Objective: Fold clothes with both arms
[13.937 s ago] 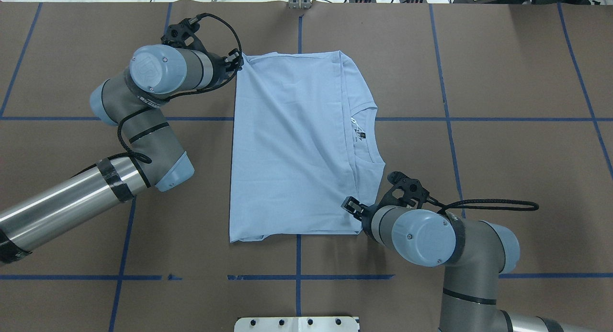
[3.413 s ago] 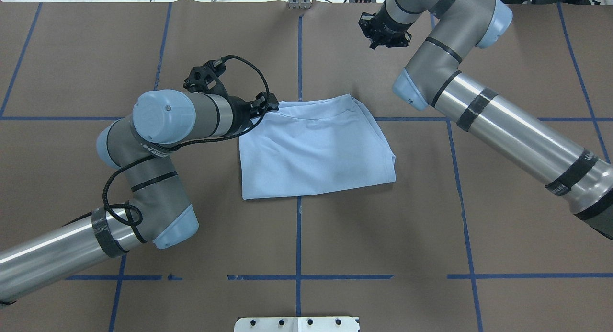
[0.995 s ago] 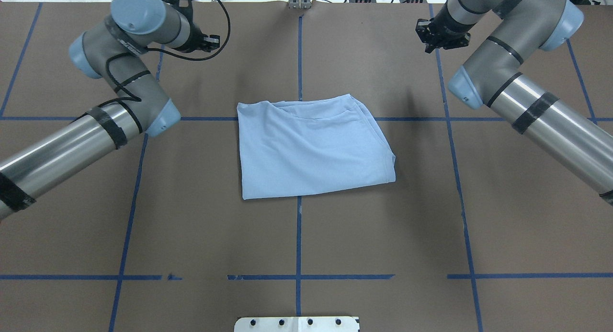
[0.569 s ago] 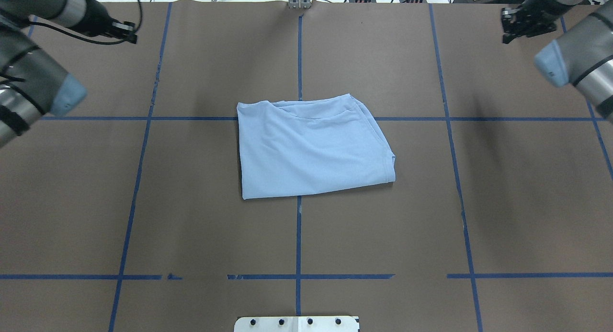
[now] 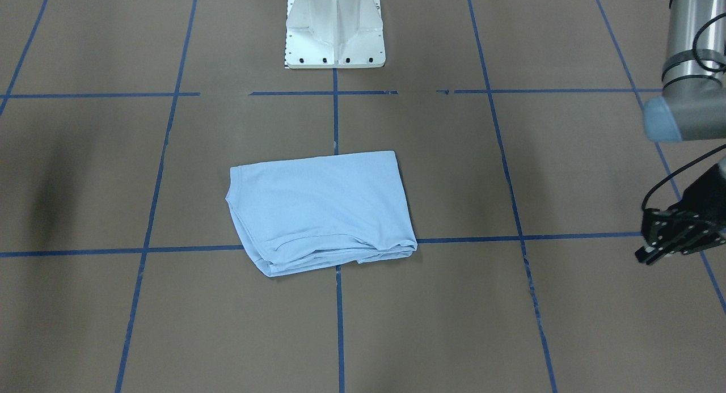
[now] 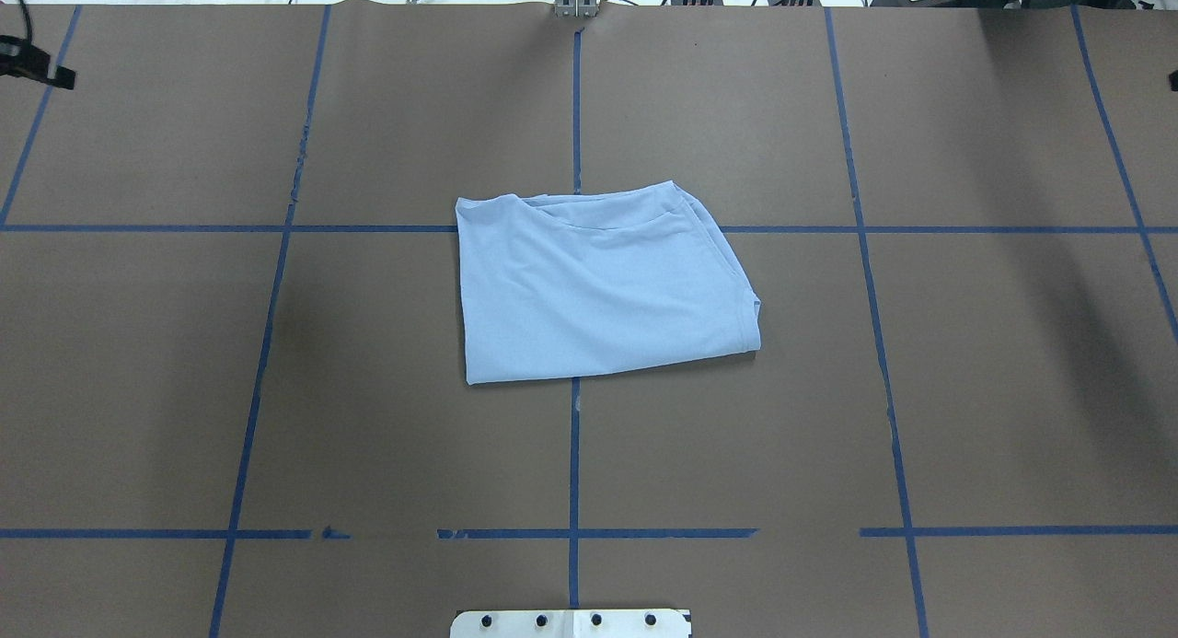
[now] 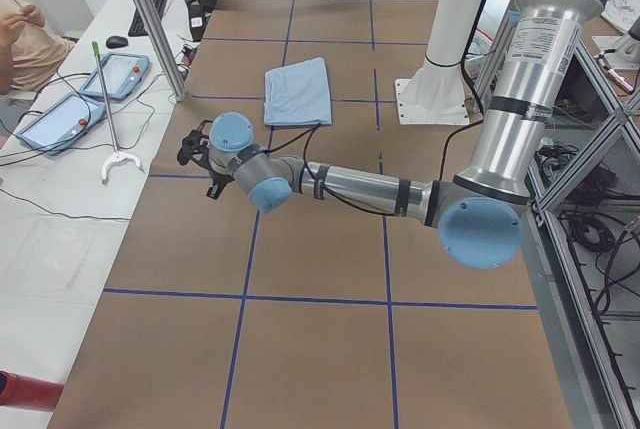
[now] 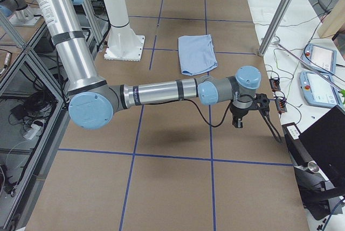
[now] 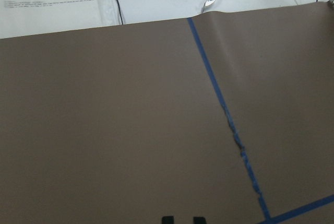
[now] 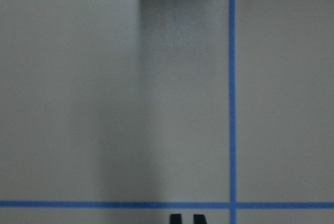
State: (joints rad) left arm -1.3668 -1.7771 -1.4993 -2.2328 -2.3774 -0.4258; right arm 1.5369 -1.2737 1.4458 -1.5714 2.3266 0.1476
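Observation:
The light blue T-shirt (image 6: pixel 598 284) lies folded into a rough rectangle at the table's middle; it also shows in the front view (image 5: pixel 320 208) and the side views (image 7: pixel 298 91) (image 8: pixel 197 53). Its print and neck label are hidden. My left gripper (image 5: pixel 646 256) hovers far out on my left side, well away from the shirt, with only its tip in the overhead view (image 6: pixel 37 67). In its wrist view the fingertips (image 9: pixel 167 219) sit close together with nothing between. My right gripper (image 8: pixel 237 123) hangs near the table's far edge on my right, fingertips (image 10: pixel 176 219) close together and empty.
The white pedestal base (image 5: pixel 334 30) stands at my side of the table. Blue tape lines (image 6: pixel 574 454) cross the brown table cover. Tablets (image 7: pixel 100 74) (image 8: pixel 323 56), cables and metal posts (image 7: pixel 150 19) line the far edge. A person (image 7: pixel 20 39) sits there.
Both arms have swung outward and away from the shirt, almost out of the overhead view. The folded shirt has lain still since being let go.

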